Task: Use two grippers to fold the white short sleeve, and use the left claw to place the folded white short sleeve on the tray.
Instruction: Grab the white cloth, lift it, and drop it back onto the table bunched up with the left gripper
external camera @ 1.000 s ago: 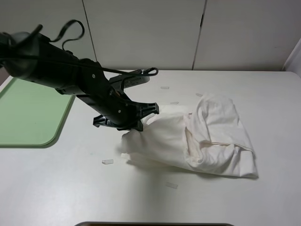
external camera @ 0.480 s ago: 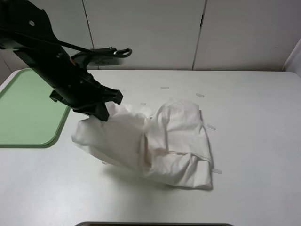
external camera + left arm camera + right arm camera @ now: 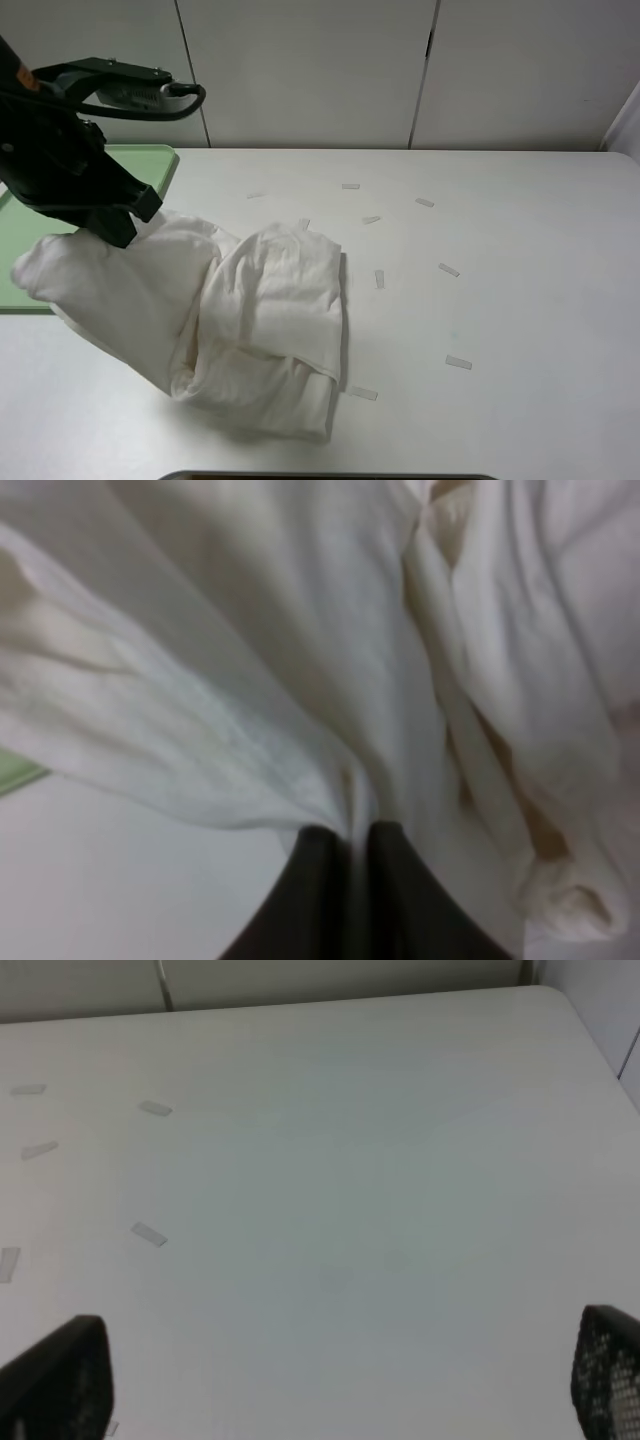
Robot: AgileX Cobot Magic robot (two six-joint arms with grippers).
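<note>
The white short sleeve (image 3: 240, 310) hangs folded and bunched from my left claw (image 3: 125, 225), its low end dragging on the white table. The left claw is shut on the cloth's upper edge, near the tray's right rim. In the left wrist view the two black fingers (image 3: 305, 880) pinch the white short sleeve (image 3: 300, 660) tightly. The light-green tray (image 3: 160, 160) lies at the far left, mostly hidden behind the arm and the cloth. My right gripper (image 3: 340, 1380) is open over bare table; its two fingertips (image 3: 60, 1380) stand far apart. It does not show in the exterior high view.
Several small pale tape strips (image 3: 448, 270) are scattered on the white table (image 3: 500, 250). White cabinet doors (image 3: 310, 70) stand behind the table's far edge. A dark object (image 3: 330, 476) shows at the near edge.
The left claw has carried the white short sleeve leftward across the table, from the right-centre to beside the tray. The cloth has slid with it. The right gripper stays open.
</note>
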